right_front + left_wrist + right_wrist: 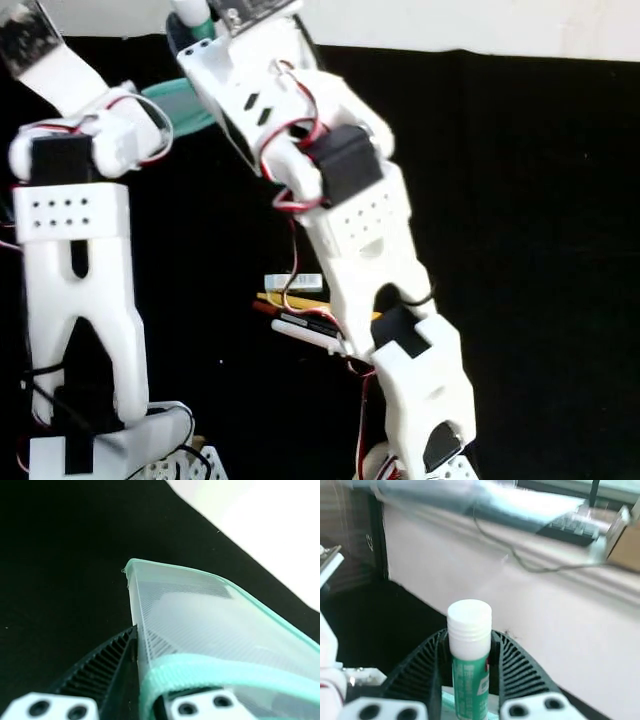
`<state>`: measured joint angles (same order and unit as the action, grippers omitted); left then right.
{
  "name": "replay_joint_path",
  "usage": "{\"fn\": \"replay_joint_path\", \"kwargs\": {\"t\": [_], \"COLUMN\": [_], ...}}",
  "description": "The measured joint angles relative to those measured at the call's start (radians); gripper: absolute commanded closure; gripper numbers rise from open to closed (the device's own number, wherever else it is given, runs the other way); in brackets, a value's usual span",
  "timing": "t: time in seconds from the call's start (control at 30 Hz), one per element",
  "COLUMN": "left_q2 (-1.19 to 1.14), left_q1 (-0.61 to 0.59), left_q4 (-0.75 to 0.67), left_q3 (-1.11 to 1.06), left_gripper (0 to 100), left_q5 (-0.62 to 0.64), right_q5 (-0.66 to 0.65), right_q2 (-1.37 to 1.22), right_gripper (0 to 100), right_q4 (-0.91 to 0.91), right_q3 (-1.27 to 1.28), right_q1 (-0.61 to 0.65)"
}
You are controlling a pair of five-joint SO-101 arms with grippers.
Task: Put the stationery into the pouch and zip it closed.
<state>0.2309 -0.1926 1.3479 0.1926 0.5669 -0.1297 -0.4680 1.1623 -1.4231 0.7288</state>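
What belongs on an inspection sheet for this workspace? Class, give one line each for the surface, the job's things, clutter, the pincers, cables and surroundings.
Surface: black table cover.
Job's things: mint-edged pouch in the left pincer; glue stick in the right pincer; pens lying on the cover beside the right arm.
Clutter: nothing seen.
Pincers: left pincer shut on the pouch's edge; right pincer shut on the glue stick.
Cables: red, black and white wires looped along both arms.
Surroundings: pale surface beyond the cover; blurred box farther off.
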Motion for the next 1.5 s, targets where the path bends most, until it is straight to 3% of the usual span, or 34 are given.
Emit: {"fn": "replay_joint_path", "kwargs": {"t": [0.2,0.43,0.87,1.1,1.5], "left_q2": [-0.146,-0.486,-0.562,-0.562,-0.562], "left_q1": [0.000,0.021,0.049,0.052,0.044], "left_q4": [0.198,0.399,0.414,0.414,0.414], "left_q3": [0.229,0.555,0.635,0.635,0.637], "left_gripper": [99,99,99,99,99], "left_q5": [0.000,-0.012,-0.018,-0.018,-0.017], "right_q5": [0.000,0.000,0.003,0.098,0.110], "right_q2": [-0.063,-0.140,-0.227,-0.301,-0.391], "right_gripper": [99.1,99.1,99.1,99.1,99.0], "right_q4": [0.103,0.118,0.117,0.077,-0.014], "right_q3": [-0.210,-0.232,-0.238,-0.238,-0.238], "right_q1": [0.054,0.084,0.025,-0.037,-0.041]}}
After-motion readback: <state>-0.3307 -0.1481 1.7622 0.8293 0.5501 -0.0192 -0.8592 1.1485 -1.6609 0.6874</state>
